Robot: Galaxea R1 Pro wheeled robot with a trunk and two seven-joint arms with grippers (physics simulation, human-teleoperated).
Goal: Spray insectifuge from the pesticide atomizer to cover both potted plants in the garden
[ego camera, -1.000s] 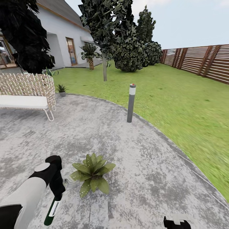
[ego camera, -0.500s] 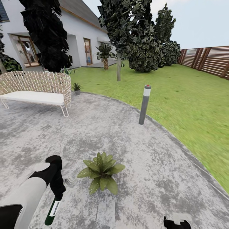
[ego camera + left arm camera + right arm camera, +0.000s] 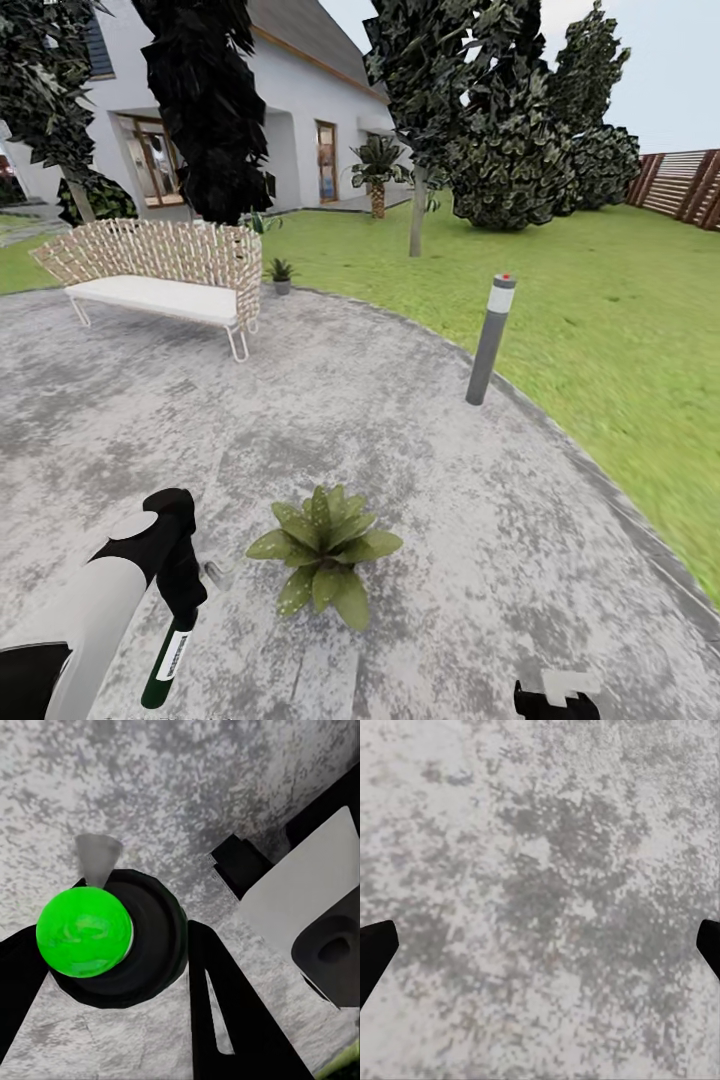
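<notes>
In the head view my left gripper (image 3: pixel 182 600) is shut on the pesticide atomizer (image 3: pixel 166 662), a slim dark green bottle with a white label that hangs down below the fingers. The left wrist view looks along the atomizer (image 3: pixel 85 931), its bright green end between two black fingers (image 3: pixel 225 1012). One potted plant (image 3: pixel 325 556), a speckled green rosette, sits on the patio just right of that gripper. A second small potted plant (image 3: pixel 281 273) in a grey pot stands far back beside the bench. My right gripper (image 3: pixel 556 696) is open at the lower edge, over bare paving.
A wicker bench (image 3: pixel 160 270) with a white seat stands at the back left of the round grey patio (image 3: pixel 480 560). A grey bollard lamp (image 3: pixel 490 340) rises at the patio's right rim. Lawn, trees, a white house and a slatted fence (image 3: pixel 690 185) lie beyond.
The whole picture has slid to the right, so the camera has turned left; the bench now shows in full. Both arms keep their pose, and the atomizer stays in the left gripper.
</notes>
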